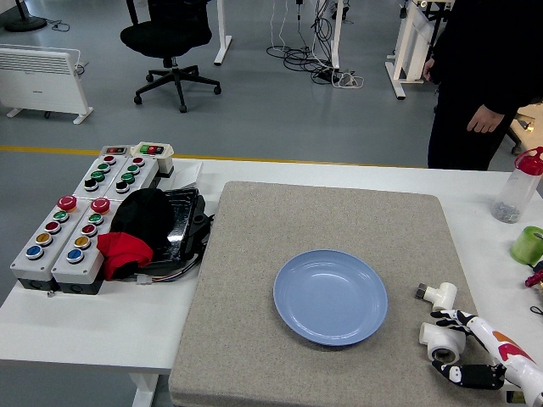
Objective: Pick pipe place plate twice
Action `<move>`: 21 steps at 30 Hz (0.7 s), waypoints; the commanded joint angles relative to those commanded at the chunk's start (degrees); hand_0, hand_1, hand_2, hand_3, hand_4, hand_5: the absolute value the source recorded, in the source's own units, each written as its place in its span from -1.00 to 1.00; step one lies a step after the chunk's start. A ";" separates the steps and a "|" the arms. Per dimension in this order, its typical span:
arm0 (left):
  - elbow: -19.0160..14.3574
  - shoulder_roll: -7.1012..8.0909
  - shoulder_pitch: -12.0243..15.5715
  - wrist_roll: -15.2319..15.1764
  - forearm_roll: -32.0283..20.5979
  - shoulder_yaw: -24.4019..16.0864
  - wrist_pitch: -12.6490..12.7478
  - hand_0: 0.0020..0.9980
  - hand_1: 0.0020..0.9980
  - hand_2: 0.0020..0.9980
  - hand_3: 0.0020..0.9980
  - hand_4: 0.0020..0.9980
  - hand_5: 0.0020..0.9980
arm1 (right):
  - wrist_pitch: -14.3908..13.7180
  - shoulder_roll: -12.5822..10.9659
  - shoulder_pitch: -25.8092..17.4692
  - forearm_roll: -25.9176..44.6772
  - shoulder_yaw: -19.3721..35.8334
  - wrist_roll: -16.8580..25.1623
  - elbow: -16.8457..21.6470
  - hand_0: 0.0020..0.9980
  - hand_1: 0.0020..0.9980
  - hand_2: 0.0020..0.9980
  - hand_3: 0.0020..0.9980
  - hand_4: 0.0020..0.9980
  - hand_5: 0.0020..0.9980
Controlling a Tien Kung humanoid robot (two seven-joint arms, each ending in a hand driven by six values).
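Felt-like grey mat (pixel 339 229) covers our table, with a smooth, round blue plate (pixel 330 296) lying empty on it. Right of the plate we see two white plastic pipe fittings, one (pixel 439 294) lying free and the other (pixel 445 341) between the spread fingers of our right hand (pixel 462 348), which curl around it without clamping.

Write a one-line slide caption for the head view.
Robot's right hand closes around the nearer white pipe fitting beside an empty blue plate; a second fitting waits behind it.
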 joint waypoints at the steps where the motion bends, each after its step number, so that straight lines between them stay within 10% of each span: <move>1: 0.00 0.01 -0.01 0.00 -0.02 0.02 0.00 0.44 0.50 0.41 0.30 -0.20 1.00 | -0.05 0.02 0.03 0.00 0.00 0.04 -0.08 0.40 0.43 0.46 0.60 0.62 -0.24; 21: 0.00 0.01 -0.08 0.01 0.03 -0.10 -0.05 0.44 0.50 0.41 0.30 -0.20 1.00 | -0.63 0.57 0.82 -0.59 -0.59 0.45 -1.58 0.03 0.24 0.31 0.55 0.57 -0.21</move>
